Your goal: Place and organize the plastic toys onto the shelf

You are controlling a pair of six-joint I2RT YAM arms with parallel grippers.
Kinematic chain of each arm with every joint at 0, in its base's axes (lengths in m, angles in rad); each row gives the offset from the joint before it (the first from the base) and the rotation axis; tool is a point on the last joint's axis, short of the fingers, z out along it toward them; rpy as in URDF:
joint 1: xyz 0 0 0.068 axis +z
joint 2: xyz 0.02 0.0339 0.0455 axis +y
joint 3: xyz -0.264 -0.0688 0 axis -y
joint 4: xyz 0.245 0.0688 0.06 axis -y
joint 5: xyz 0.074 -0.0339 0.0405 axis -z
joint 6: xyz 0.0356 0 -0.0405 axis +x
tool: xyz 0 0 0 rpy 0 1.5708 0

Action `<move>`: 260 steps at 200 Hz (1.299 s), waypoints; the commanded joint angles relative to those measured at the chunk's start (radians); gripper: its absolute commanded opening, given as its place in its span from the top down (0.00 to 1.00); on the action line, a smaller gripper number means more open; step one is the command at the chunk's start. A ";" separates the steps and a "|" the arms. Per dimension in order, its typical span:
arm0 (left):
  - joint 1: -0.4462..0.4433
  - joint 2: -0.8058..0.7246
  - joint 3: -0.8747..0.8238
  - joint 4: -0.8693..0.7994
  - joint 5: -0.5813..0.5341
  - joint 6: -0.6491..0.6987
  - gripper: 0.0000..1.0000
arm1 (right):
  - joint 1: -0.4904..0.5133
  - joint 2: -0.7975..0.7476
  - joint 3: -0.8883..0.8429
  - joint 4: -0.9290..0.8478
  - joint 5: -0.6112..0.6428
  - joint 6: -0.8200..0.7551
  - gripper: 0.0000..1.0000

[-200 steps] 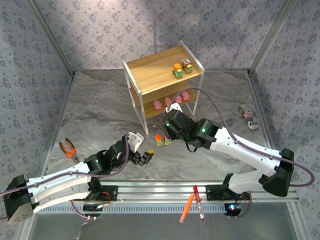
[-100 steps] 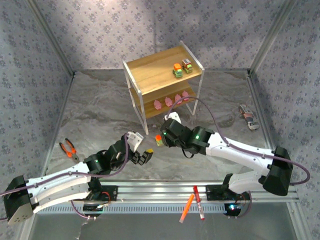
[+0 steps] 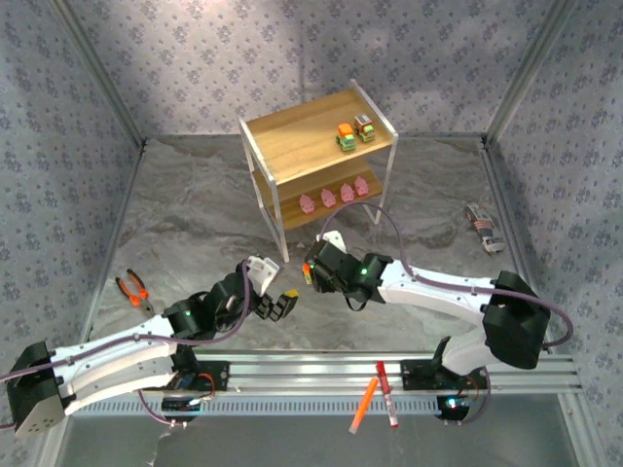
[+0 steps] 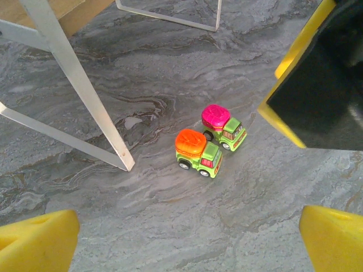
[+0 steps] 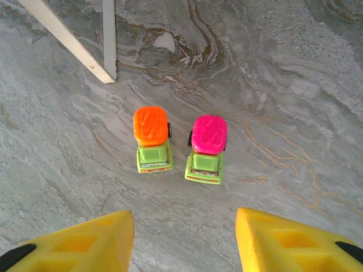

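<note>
The left gripper (image 3: 279, 305) is held well above the grey marbled table (image 3: 195, 214), its yellow fingers (image 4: 37, 241) spread wide with nothing between them; well off to its left lie the orange-handled pliers (image 3: 133, 290). Just to its right, on the table by the foot of the shelf's near front leg, two toy trucks stand side by side without touching: an orange-topped truck (image 5: 152, 139) and a pink-topped truck (image 5: 207, 148), both with yellow-green cabs. The right gripper (image 5: 184, 243) points down at this pair, its jaws apart and empty, and in the right wrist view the yellow pads sit on the near side of the trucks, clear of both. Behind them stands the shelf (image 3: 292, 136), a two-tier rack of light wooden boards in a thin white frame. Its top board carries two more trucks just beside each other near the right end, an orange-roofed truck (image 3: 345, 137) and a grey-roofed truck (image 3: 365, 127). The lower board holds four pink pigs (image 3: 328, 197) in a row along its front edge, each close to the next. On the metal rail in front of the arm bases lie an orange marker (image 3: 365, 404) and a red marker (image 3: 386, 394), close together, and far right near the wall a small grey and red object (image 3: 482, 227) lies on the table
</note>
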 commanded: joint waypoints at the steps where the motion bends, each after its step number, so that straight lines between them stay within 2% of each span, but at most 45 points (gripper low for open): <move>1: 0.006 -0.018 0.011 -0.005 -0.010 -0.009 0.01 | -0.015 0.033 -0.026 0.062 -0.016 0.031 0.48; 99: 0.008 -0.007 0.015 -0.002 -0.005 -0.009 0.01 | -0.058 0.115 -0.094 0.200 -0.018 0.064 0.52; 260: 0.011 0.000 0.016 -0.001 -0.002 -0.009 0.00 | -0.105 0.197 -0.109 0.274 -0.060 0.054 0.55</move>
